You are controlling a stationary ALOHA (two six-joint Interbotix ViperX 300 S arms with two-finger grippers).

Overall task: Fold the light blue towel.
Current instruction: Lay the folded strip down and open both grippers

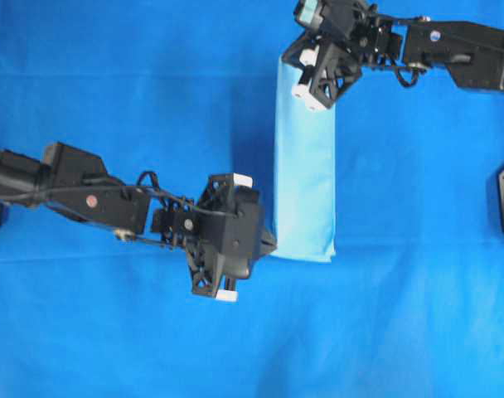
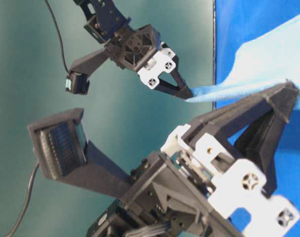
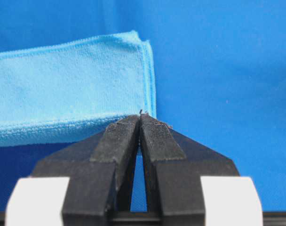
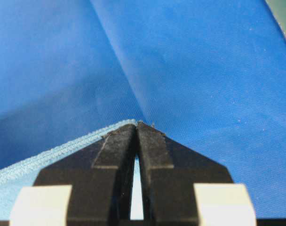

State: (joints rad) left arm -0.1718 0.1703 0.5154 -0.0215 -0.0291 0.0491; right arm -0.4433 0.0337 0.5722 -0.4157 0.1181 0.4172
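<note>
Closed on two corners of the same long edge, the left gripper (image 1: 267,242) and right gripper (image 1: 295,51) pinch the light blue towel (image 1: 306,178), a pale, finely woven strip folded lengthwise, lifted over the royal-blue table cloth (image 1: 111,75).

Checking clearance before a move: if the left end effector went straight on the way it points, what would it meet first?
The light blue towel: the left end effector is already shut on its corner, so the folded cloth lies directly ahead, then the royal-blue table cover. Depth is hard to judge.

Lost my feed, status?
Left gripper and right gripper shut on light blue towel corners. Towel folded narrow, edge lifted. Nothing obstructing.
</note>
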